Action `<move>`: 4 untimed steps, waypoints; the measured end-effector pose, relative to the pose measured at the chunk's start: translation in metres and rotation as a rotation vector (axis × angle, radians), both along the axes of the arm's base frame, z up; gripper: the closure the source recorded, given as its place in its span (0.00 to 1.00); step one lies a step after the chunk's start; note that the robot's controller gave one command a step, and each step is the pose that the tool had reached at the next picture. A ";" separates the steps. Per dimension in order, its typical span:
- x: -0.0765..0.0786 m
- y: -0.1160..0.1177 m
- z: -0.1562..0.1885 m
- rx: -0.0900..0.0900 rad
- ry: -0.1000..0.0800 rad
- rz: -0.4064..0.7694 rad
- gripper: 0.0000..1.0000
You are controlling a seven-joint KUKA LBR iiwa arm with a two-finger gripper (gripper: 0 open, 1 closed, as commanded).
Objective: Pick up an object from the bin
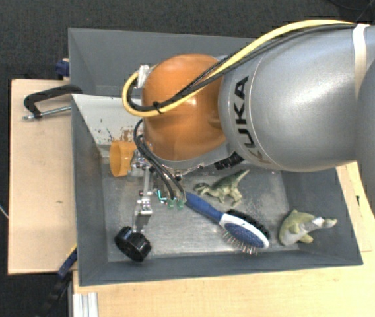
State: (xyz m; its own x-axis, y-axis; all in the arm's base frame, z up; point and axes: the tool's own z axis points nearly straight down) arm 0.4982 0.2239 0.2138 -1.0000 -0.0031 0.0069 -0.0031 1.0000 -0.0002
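My gripper (143,211) reaches down under the orange wrist cover into the left part of the bin. Its tip hangs just above a black round knob (133,243) that lies near the front left corner. An orange cylinder (121,158) stands close behind it on the left, next to the gripper's body. A blue-handled brush (230,224) lies to its right, the handle end close to the gripper. I see nothing held in the gripper.
A green toy dinosaur (224,189) lies behind the brush. A pale green toy figure (303,228) rests at the front right. A white marked card (105,116) leans at the back left. The arm covers the bin's back and right.
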 end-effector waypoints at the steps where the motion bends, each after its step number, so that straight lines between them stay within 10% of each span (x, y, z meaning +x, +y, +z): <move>1: -0.002 -0.028 -0.143 0.004 -0.011 0.234 0.00; 2: 0.000 -0.026 -0.140 0.006 -0.016 0.234 1.00; 3: -0.003 -0.027 -0.142 0.004 -0.009 0.234 0.00; 4: 0.002 -0.002 -0.018 0.006 -0.021 0.346 0.00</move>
State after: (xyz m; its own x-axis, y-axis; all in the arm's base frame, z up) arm 0.5004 0.2219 0.1959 -0.9396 -0.3419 -0.0150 -0.3420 0.9397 0.0024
